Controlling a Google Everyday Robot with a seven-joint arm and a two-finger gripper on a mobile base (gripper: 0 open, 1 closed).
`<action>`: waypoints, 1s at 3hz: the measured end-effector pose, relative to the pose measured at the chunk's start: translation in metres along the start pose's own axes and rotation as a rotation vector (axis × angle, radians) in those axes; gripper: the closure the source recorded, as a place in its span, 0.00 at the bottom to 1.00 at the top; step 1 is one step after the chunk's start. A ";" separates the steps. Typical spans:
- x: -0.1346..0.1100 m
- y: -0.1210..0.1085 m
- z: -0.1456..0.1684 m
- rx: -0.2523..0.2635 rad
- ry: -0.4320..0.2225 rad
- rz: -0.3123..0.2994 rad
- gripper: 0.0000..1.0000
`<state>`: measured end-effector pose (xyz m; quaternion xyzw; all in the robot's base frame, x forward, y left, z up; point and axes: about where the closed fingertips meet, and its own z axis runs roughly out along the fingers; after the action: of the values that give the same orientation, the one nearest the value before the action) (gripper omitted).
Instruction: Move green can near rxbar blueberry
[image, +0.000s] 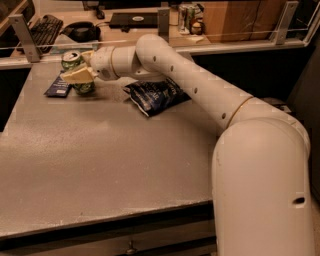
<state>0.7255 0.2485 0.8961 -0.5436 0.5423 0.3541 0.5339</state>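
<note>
The green can (72, 59) stands upright at the far left of the grey table (100, 165), its silver top showing. My gripper (76, 67) is opening around it, one cream finger (77, 76) across its front and the other behind. The can's lower part shows below the front finger, at or just above the table top. The rxbar blueberry (57, 87), a small flat navy wrapper, lies just left of the can, almost touching its base. My white arm reaches in from the right across the back of the table.
A crinkled dark blue chip bag (156, 95) lies right of the can, under my forearm. A railing with posts (22, 30) runs behind the table. Beyond it are a keyboard (42, 27) and cans (187, 12) on a counter.
</note>
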 end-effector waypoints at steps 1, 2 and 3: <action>-0.001 -0.007 0.008 0.005 -0.015 0.002 0.58; 0.000 -0.010 0.012 0.012 -0.027 0.008 0.35; -0.001 -0.012 0.014 0.014 -0.037 0.011 0.12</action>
<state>0.7393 0.2601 0.8967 -0.5301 0.5378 0.3635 0.5455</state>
